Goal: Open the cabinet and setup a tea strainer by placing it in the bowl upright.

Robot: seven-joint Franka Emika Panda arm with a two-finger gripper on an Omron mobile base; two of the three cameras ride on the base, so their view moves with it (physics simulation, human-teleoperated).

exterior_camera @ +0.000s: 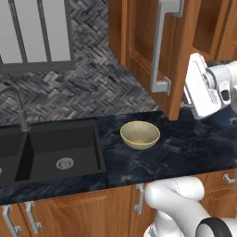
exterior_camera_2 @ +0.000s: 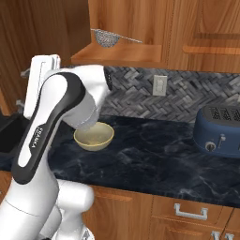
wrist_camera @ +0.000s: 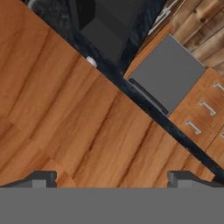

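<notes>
Cabinet [exterior_camera: 139, 41] door stands swung out from the wall, its long silver bar handle [exterior_camera: 159, 46] facing the left base camera. Jaws spread wide, nothing between them; in the hand view the two dark fingertips [wrist_camera: 41, 178] sit far apart at the bottom, gripper [wrist_camera: 111, 181] pointed flat at reddish-brown wood grain that lies close in front. Whether the tips touch the wood cannot be told.

In the left base view the white hand [exterior_camera: 203, 88] sits just behind the door's free edge, on the side away from the bar handle, above the dark marble worktop [exterior_camera: 185, 148].

Tea strainer [exterior_camera_2: 107, 37] rests on the bottom shelf of the opened cabinet, mesh basket hanging below its rim, thin handle pointing off to the side. It lies up and beyond the jaws, well apart from them.

Bowl [exterior_camera: 140, 134], pale yellow-beige, sits upright and empty on the worktop, below the jaws and near the foot of the open door. In the right base view the arm's forearm partly hides the bowl's far rim.

Black sink [exterior_camera: 51, 152] with tap further along the worktop past the bowl. Blue toaster [exterior_camera_2: 220, 131] on the far side of the worktop, away from the jaws.
</notes>
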